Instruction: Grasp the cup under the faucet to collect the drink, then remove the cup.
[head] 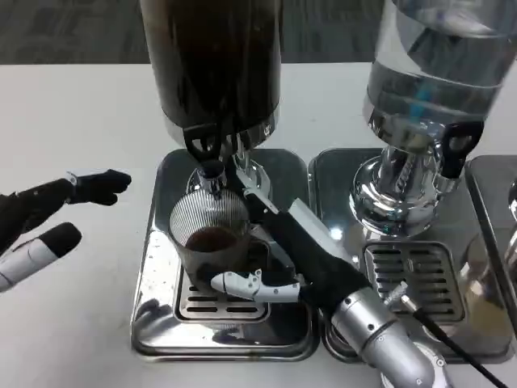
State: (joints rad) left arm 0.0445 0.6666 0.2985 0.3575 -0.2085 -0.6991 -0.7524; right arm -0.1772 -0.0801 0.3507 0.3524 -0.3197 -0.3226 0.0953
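Ribbed clear cup [212, 230] holds dark brown drink [212, 240].

The ribbed clear cup [212, 234], holding dark drink, stands upright on the drip grate under the faucet [212, 174].

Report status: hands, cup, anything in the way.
Right hand open at the cup under the dark dispenser's faucet. Left hand open, off to the side above the table. Cup holds some dark drink. Nothing in the way.
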